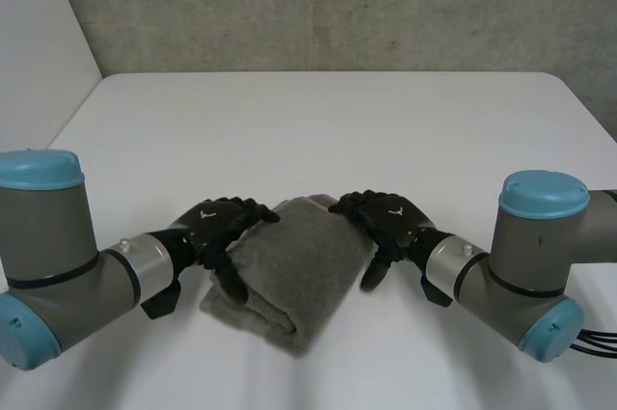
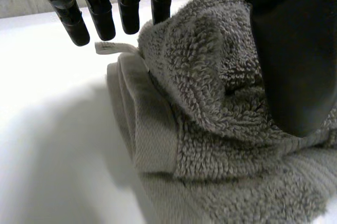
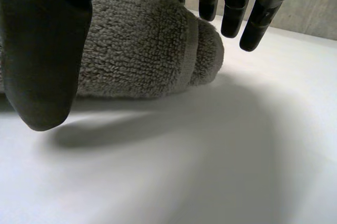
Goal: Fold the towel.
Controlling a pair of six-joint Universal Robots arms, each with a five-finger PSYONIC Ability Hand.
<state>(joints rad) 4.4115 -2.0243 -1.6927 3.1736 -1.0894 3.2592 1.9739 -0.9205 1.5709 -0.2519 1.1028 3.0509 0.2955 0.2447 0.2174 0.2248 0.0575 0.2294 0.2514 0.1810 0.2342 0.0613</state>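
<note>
Head view: towel point(image 1: 294, 270) lies folded in a thick bundle on the table point(image 1: 318, 130). Left hand point(image 1: 217, 227) and right hand point(image 1: 390, 220) flank it, fingers relaxed, apparently holding nothing. Folding looks nearly complete; at most a final tidy remains.

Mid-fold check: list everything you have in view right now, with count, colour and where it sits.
towel: one, grey, folded into a bundle on the table's near part, between the two hands
label: one, white, sticking out of the towel's edge at the left hand's fingertips
table: one, white, under everything
wall: one, grey, behind the table
left arm, right arm: two, grey with light-blue caps, at the near corners
left hand: one, black, open, at the towel's left edge, thumb over the towel
right hand: one, black, open, fingers at the towel's far right corner, thumb beside it
</note>
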